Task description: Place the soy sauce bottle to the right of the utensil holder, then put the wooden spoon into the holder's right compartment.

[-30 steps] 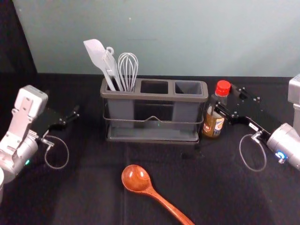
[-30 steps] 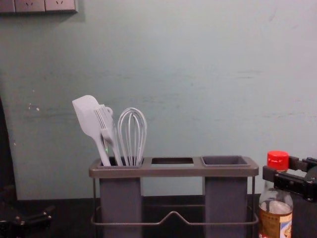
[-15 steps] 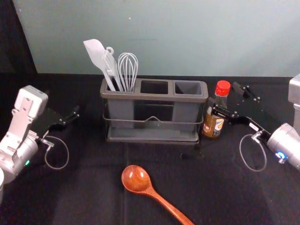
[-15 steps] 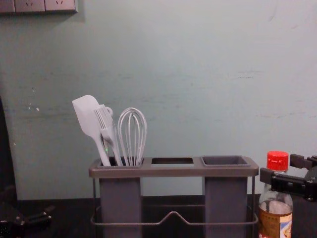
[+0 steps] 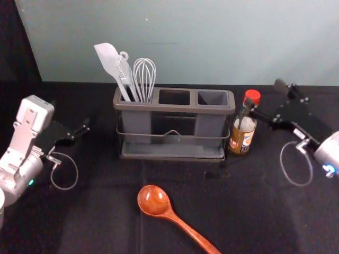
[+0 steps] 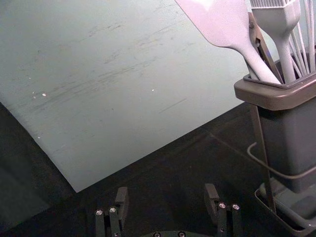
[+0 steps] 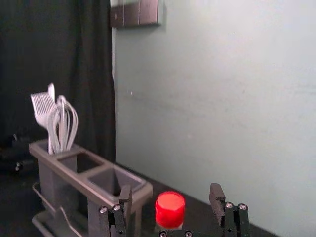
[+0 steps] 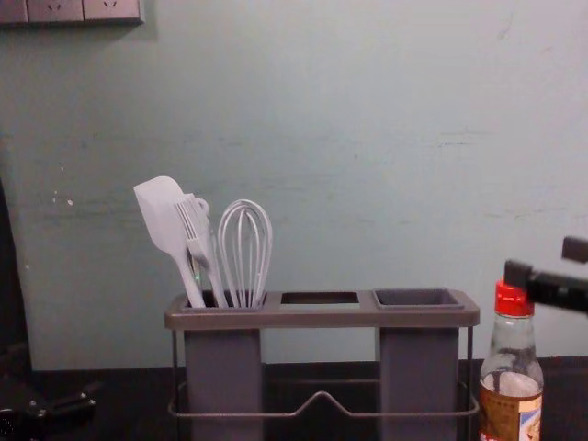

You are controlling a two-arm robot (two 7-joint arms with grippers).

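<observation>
With 12 o'clock pointing away from the robot in the head view, the soy sauce bottle [image 5: 241,138] is standing upright on the desk [image 5: 106,211], just beside the utensil holder [image 5: 175,110] at its 3 o'clock end. The right claw [image 5: 266,96] is spreading wide up by the bottle's top, reaching in from 3 o'clock; in its own wrist view the red cap [image 7: 170,210] is showing between the 2 fingers. Whether a finger is touching the bottle, I cannot tell. The wooden spoon [image 5: 153,201] is lying on the desk at the holder's 6 o'clock, its handle pointing towards 4 o'clock. In the holder's 9 o'clock compartment, 3 white tools are leaning: a spatula [image 5: 108,57], a brush [image 5: 125,74] and a whisk [image 5: 144,79]. The left claw [image 5: 70,117] is waiting at the holder's 9 o'clock, well apart from it, gaping wide.
</observation>
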